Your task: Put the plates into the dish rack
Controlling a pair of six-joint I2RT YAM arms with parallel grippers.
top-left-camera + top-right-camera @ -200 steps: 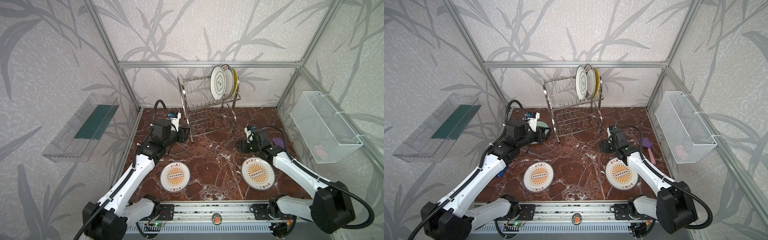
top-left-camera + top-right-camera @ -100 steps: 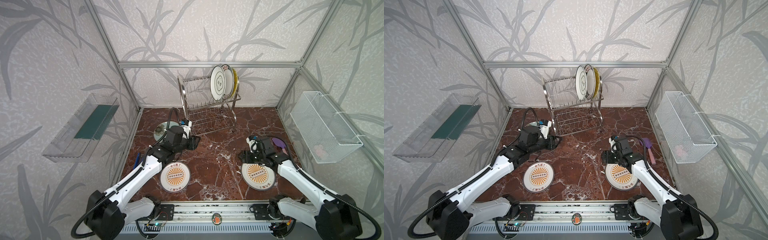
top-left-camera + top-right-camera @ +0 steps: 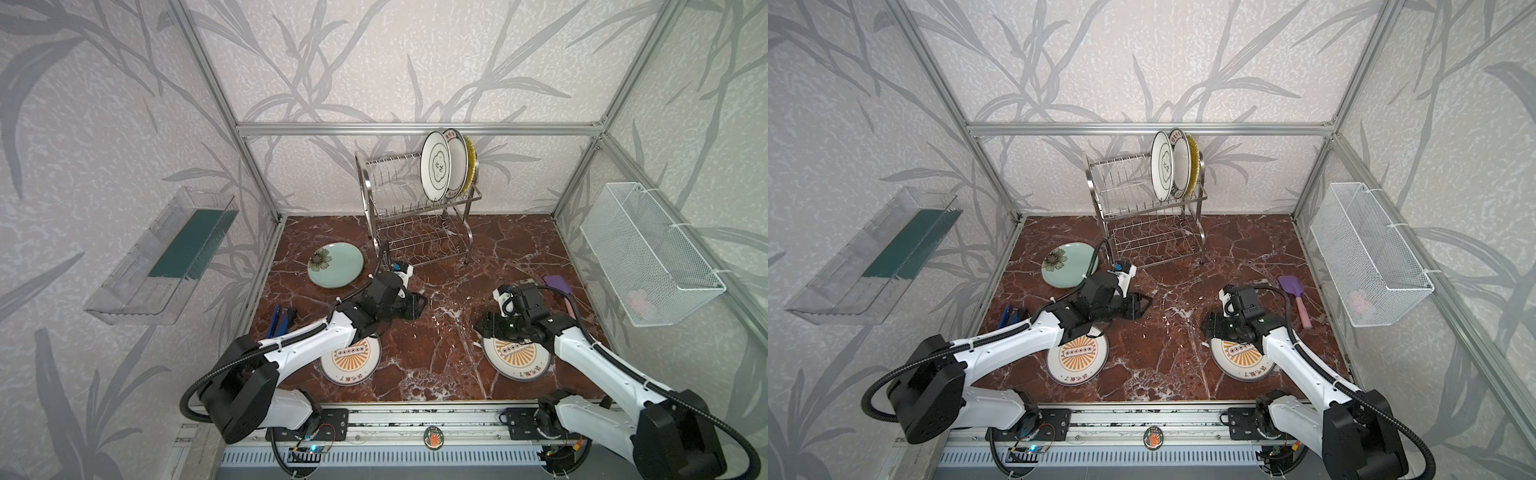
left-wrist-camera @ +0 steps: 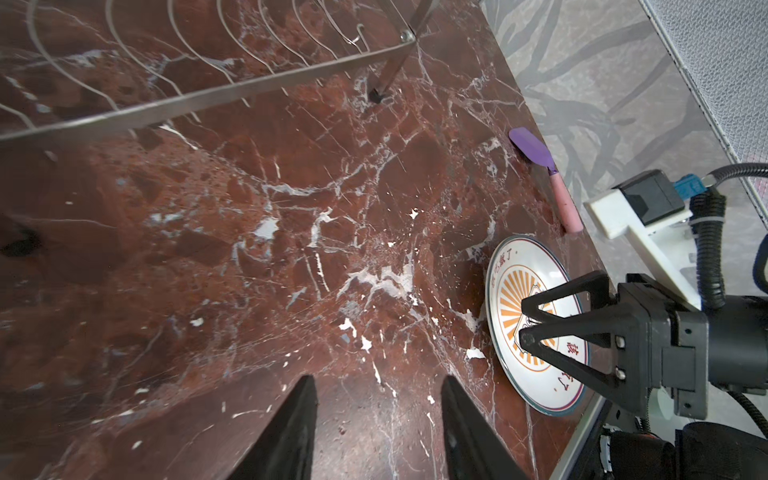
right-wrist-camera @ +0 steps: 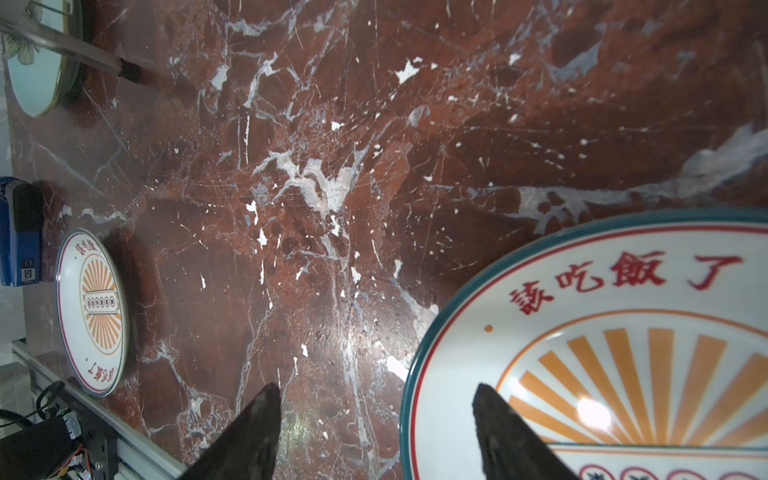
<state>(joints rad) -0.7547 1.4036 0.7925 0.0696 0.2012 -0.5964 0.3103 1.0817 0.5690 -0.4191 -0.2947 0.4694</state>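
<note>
— While the right gripper (image 5: 376, 388) hangs spread and empty, which step is this?
— Reaching, I'd say. It brackets the rim of the round white orange-sunburst plate (image 5: 623, 353), flat on the red marble tabletop (image 5: 291, 166). Next it must back off from that rim and let the left gripper come to it, the shiny steel wire dish rack (image 3: 415, 208) well apart. Meanwhile the left gripper (image 4: 376, 380) is spread, empty.

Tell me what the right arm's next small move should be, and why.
Probably ease the right gripper back and to the right, away from the sunburst plate beneath it, leaving the rim to the left gripper. Its jaws stand open astride the rim, one finger over the plate, one over the table, and the plate lies flat outside the dish rack.
</note>
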